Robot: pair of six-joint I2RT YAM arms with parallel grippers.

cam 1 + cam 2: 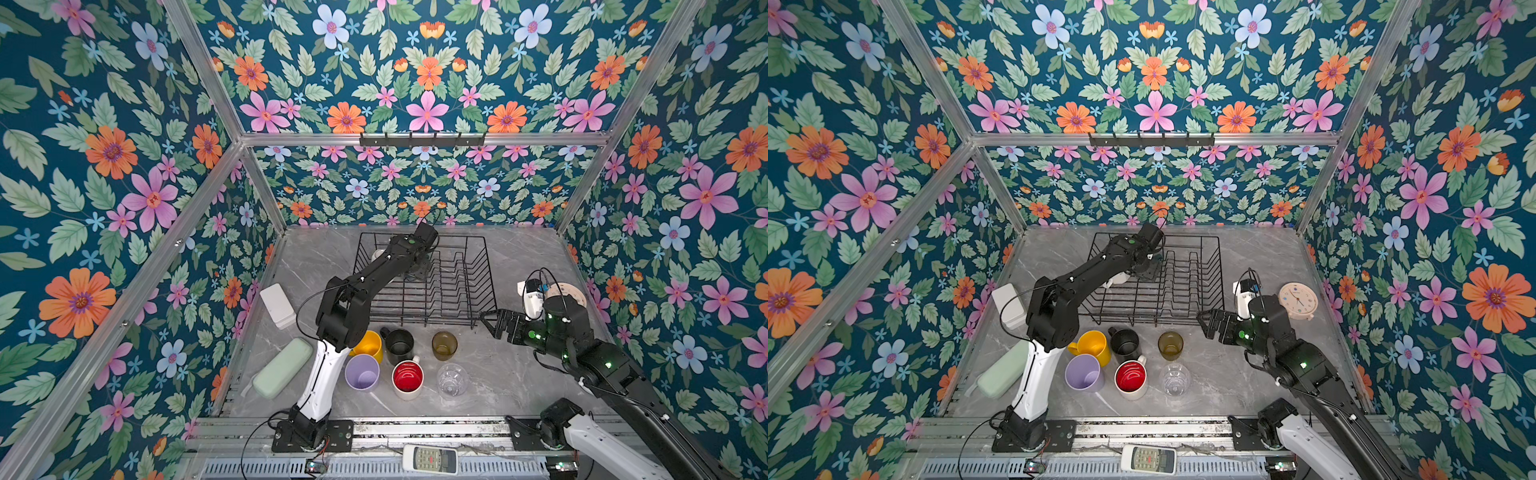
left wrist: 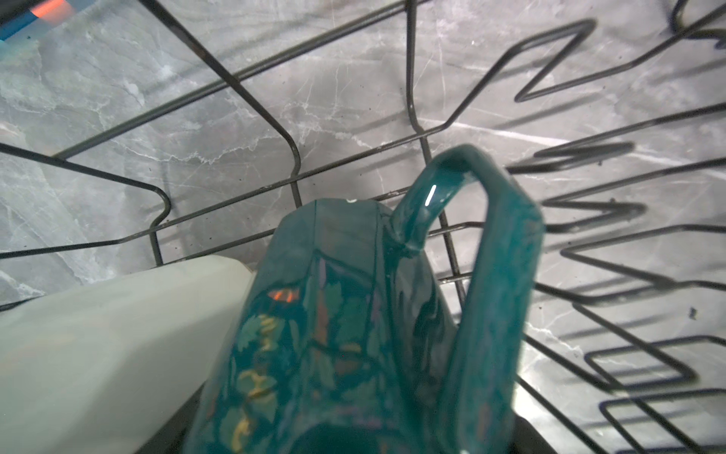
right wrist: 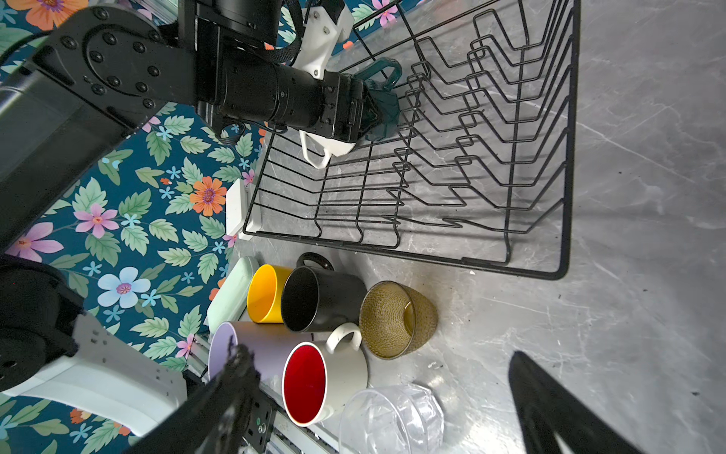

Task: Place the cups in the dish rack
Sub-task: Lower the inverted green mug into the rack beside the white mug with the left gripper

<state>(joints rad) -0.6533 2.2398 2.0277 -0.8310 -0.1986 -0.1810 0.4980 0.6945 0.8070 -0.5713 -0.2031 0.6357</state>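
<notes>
Worktop (image 1: 511, 386): grey marbled slab.
Dish rack (image 1: 457, 291): black wire basket in the middle of the worktop, toward its far edge. The upright prongs fill its right half.
Left gripper (image 3: 375, 114): inside the rack's far-left part, jaws spread wide and clamped on either side of the green mug (image 3: 387, 103).
Green mug: tilted inside the rack with its handle clear of the jaws, just beside the white mug (image 3: 330, 147). I cannot tell whether it touches the floor wires.
White mug: in the rack's left part, under the left arm (only a sliver shows in both top views).
Right gripper (image 1: 487, 324): jaws wide apart and holding nothing, above the worktop just off the rack's near-right corner.
Back row: the yellow mug (image 1: 370, 345), black mug (image 1: 399, 345) and amber tumbler (image 1: 444, 345) stand upright just in front of the rack's near side. The tumbler stands apart to the right.
Front row: the lilac tumbler (image 1: 362, 372), white and red mug (image 1: 407, 377) and clear glass (image 1: 452, 379) stand upright, closer to the worktop's near edge.
Left edge: white box (image 1: 277, 305), and a pale green case (image 1: 282, 368) nearer the near-left corner.
Right edge: round clock (image 1: 1298, 301), beside the rack.
</notes>
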